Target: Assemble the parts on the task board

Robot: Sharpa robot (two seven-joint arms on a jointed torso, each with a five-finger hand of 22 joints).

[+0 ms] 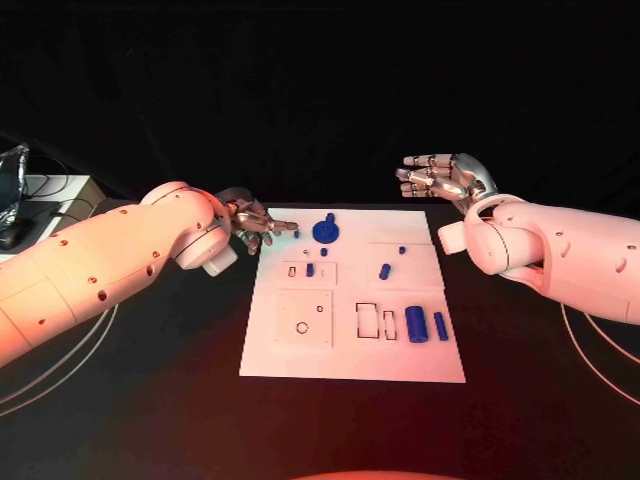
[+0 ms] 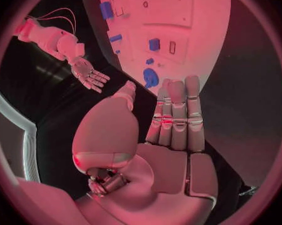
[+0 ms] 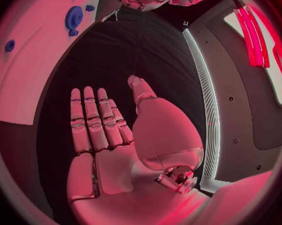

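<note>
The white task board (image 1: pixel 352 300) lies in the middle of the black table. On it are several blue parts: a round toothed piece (image 1: pixel 327 233) near the far edge, small pegs (image 1: pixel 385 271) in the middle, and a thick cylinder (image 1: pixel 417 323) beside a thin one (image 1: pixel 440 326) at the right. My left hand (image 1: pixel 251 225) hovers at the board's far left corner, fingers straight and empty (image 2: pixel 172 120), with the toothed piece (image 2: pixel 151 78) just beyond its fingertips. My right hand (image 1: pixel 443 178) is raised beyond the far right corner, palm bare (image 3: pixel 109 135).
A crumpled silver foil-covered object (image 1: pixel 0 185) and dark cables sit on a pale side surface at the far left. Rectangular and round outlines (image 1: pixel 303 318) mark the board's near half. Black tabletop surrounds the board on all sides.
</note>
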